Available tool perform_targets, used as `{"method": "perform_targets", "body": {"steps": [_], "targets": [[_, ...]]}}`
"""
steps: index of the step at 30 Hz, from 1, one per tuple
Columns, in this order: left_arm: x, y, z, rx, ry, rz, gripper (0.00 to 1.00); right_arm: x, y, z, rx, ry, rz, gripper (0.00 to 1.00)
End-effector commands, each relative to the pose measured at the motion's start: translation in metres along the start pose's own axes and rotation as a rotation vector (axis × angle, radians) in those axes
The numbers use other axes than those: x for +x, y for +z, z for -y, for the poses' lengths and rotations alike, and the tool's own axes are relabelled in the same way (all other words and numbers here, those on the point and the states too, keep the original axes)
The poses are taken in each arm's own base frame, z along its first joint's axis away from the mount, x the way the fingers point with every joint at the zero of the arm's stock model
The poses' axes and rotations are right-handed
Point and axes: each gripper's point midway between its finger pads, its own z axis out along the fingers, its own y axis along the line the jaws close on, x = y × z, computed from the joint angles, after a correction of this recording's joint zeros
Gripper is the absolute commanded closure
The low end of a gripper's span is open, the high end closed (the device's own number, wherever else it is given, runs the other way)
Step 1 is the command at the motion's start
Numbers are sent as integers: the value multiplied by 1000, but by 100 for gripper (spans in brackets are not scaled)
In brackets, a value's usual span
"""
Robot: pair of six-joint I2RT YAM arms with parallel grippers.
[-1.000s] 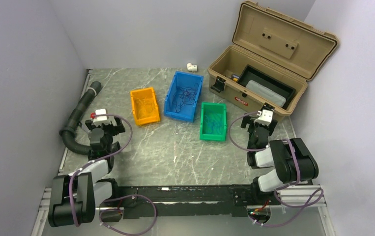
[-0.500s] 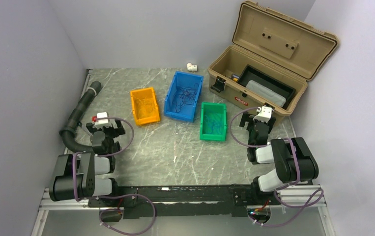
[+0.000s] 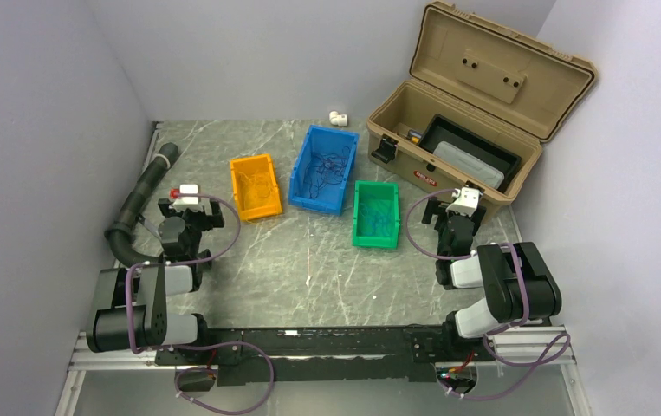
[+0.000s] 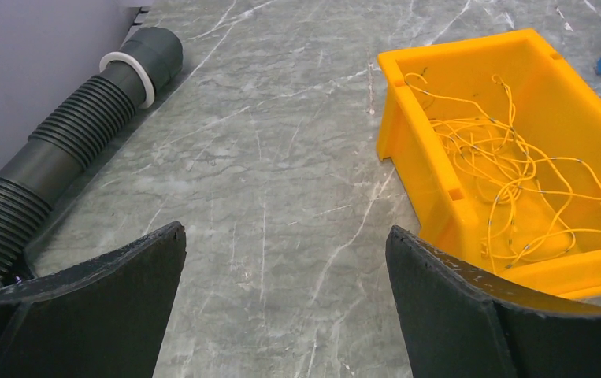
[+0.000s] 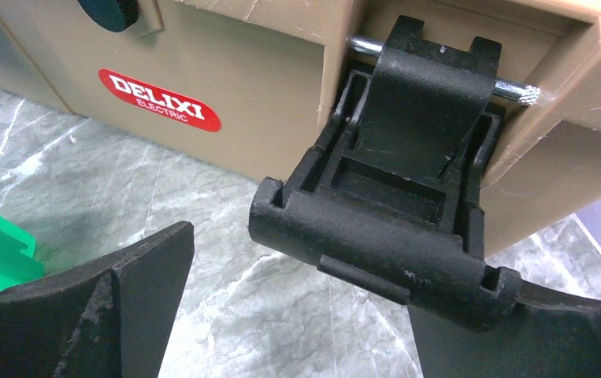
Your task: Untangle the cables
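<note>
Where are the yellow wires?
From the top view, the yellow wires lie inside the yellow bin, left of the blue bin, ahead of the left gripper.

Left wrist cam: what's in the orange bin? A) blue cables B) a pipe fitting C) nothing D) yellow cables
D: a loose tangle of yellow cables lies inside the orange bin.

Robotics lab bench, plain partition walls (image 3: 41, 130), marbled table (image 3: 309, 260), tan toolbox (image 3: 500, 69)
</note>
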Motion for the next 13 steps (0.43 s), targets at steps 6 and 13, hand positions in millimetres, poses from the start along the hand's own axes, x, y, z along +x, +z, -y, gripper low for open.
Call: {"method": "perform_targets", "body": {"steps": [6,13], "targets": [[-8,6,5,18,28,17,1,-18,7,0,15,39,55,0],[-8,7,7,19,37,13,1,-19,7,0,16,40,57,0]]}}
